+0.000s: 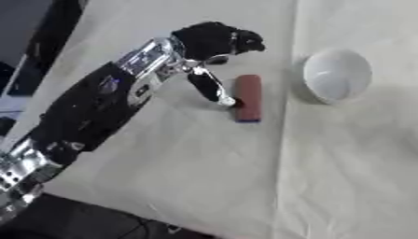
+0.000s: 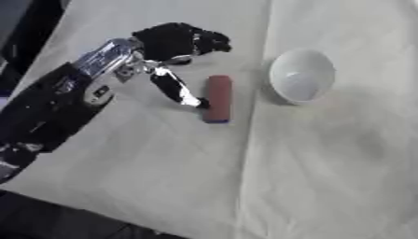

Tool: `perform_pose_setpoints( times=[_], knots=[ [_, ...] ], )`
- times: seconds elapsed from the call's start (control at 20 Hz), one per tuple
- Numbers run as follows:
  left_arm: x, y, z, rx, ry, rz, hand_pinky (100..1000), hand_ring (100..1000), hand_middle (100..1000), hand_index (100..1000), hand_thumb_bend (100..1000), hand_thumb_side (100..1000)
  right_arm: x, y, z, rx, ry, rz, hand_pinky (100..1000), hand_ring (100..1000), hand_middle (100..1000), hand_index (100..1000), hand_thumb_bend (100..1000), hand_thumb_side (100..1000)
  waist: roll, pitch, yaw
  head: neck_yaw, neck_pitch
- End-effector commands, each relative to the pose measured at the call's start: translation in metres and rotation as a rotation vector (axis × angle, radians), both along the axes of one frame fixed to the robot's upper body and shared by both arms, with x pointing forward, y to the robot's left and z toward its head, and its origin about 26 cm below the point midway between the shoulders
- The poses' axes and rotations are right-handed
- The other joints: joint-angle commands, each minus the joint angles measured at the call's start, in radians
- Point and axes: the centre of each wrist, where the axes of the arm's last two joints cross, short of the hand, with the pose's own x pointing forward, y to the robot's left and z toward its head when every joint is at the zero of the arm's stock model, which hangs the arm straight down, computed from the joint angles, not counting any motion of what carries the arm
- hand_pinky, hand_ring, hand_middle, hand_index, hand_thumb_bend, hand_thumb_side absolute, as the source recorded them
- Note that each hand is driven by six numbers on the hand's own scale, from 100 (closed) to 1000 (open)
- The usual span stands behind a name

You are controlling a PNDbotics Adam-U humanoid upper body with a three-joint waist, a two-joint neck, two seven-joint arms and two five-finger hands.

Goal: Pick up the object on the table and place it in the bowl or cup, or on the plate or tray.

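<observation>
beige tablecloth (image 1: 204,177) covers the table, 1 crease running 12 to 6 o'clock; dark floor (image 1: 90,221) at 7 o'clock.

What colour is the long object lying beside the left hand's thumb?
Reddish-brown, with a dark bluish near end; the stick-shaped object shows best in the left eye view.

We look down on a table (image 1: 204,177) draped in pale beige cloth (image 2: 326,163), a seam running lengthwise through it. Soft, even light falls across the cloth. Dark floor (image 1: 90,219) shows beyond the near-left edge.
</observation>
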Motion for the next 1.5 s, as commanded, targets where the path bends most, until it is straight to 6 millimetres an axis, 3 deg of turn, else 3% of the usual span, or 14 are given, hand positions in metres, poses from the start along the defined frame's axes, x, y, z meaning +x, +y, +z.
perform_pose_setpoints(
  times=[0.05, 0.7, 1.5],
  knots=[
    [0.002, -0.001, 0.004, 0.023, -0.007, -0.016, 690, 822, 921, 1000, 551, 728, -0.003, -0.003, 0.006, -0.015, -0.017, -0.010, 167, 322, 475, 733, 100, 597, -0.005, -0.024, 0.006, 0.005, -0.004],
    [-0.017, -0.004, 0.011, 0.029, 0.006, -0.069, 690, 822, 920, 1000, 540, 736, -0.003, -0.005, 0.006, -0.019, -0.014, -0.019, 167, 322, 475, 733, 100, 597, -0.001, -0.023, 0.017, -0.009, -0.004],
    [-0.011, -0.008, -0.013, 0.125, 0.058, -0.077, 712, 835, 924, 1000, 578, 792, -0.003, -0.005, 0.008, -0.019, -0.025, -0.016, 166, 320, 474, 734, 100, 596, 0.001, -0.010, 0.010, -0.024, -0.004]
  ],
)
